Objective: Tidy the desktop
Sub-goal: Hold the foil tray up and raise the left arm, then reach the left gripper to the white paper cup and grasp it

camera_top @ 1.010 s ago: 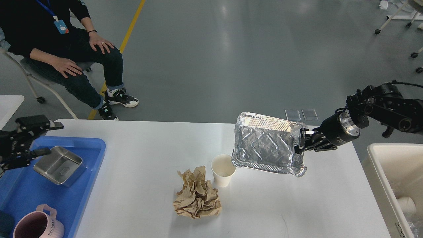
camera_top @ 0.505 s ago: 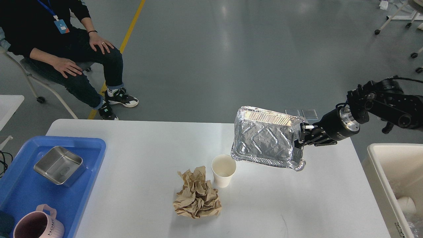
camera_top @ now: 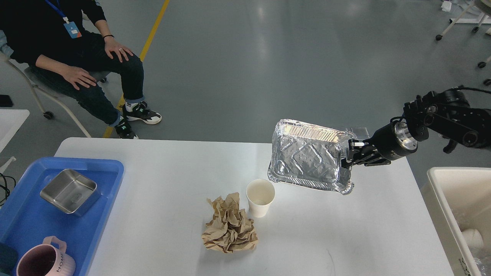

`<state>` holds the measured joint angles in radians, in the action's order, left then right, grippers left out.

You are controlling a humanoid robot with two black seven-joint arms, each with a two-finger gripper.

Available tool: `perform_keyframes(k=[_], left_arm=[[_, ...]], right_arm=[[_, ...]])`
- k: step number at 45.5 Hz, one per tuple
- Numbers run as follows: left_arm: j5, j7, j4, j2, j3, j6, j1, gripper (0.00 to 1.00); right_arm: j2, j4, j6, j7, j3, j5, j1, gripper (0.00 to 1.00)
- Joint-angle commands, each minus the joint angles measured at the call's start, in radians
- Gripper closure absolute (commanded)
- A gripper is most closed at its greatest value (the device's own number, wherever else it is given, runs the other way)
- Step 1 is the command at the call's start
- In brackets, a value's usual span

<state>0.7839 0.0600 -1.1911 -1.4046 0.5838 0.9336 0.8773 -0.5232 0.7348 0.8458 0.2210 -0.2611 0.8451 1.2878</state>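
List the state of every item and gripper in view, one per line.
Crinkled aluminium foil tray: lifted off the white desktop, tilted.
Right gripper: shut on the foil tray's edge.
White paper cup: upright, looks empty.
Brown paper wad: crumpled, on the desktop.
Square steel container: in the blue tray, open.
Pink mug: upright.
Left gripper: out of view.

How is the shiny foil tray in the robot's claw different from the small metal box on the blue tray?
The foil tray is crinkled, thin and larger; the metal box is smooth-walled and smaller. The foil tray hangs tilted above the desktop, pinched at one rim by the right gripper; the metal box rests in the blue tray. Both are silvery, rectangular and open-topped.
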Motion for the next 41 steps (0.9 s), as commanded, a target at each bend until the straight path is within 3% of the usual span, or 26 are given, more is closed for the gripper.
perform_keyframes(k=[1, 7, 17, 20, 41], left_arm=[[0.000, -0.103, 0.011, 0.191, -0.004, -0.006, 0.058, 0.02], [0.003, -0.166, 0.013, 0.344, -0.018, -0.033, 0.069, 0.02], [0.008, -0.376, 0.025, 0.574, -0.022, -0.035, 0.058, 0.02], [0.011, -0.420, 0.034, 0.636, -0.024, -0.042, 0.058, 0.02], [0.116, -0.439, 0.125, 0.947, -0.076, -0.061, 0.058, 0.02]], right_arm=[[0.000, 0.003, -0.004, 0.000, 0.000, 0.000, 0.010, 1.00], [0.000, 0.003, -0.005, 0.000, 0.000, -0.001, 0.011, 1.00], [0.000, 0.003, -0.007, 0.000, 0.000, -0.001, 0.011, 1.00], [0.000, 0.003, -0.007, 0.000, 0.000, -0.001, 0.010, 1.00], [-0.006, 0.001, -0.007, 0.001, 0.002, -0.005, 0.008, 1.00]])
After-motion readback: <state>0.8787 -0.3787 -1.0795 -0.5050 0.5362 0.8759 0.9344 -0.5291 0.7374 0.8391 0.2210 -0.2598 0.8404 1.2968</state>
